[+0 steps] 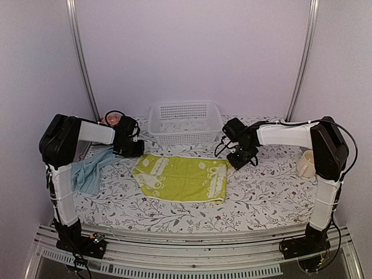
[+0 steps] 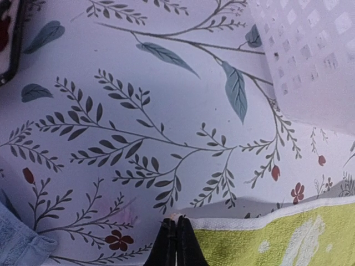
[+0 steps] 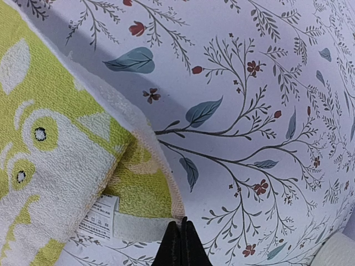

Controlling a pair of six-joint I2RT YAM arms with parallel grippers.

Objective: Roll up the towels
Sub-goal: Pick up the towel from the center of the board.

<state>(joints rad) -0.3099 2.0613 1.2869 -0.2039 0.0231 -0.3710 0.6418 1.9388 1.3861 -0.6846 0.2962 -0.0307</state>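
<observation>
Yellow-green towel (image 1: 183, 178): spread flat mid-table on the floral tablecloth (image 1: 261, 197).
Left gripper (image 2: 176, 223): fingers together, pinching its far left hem.
Right gripper (image 3: 182, 226): fingers together on its folded-over far right corner.
Light blue towel (image 1: 90, 171): crumpled, just left.
White basket (image 1: 186, 138): behind.

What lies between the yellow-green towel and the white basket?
Only a bare strip of the floral table cover separates the yellow-green towel from the white basket; the top view shows it.
</observation>
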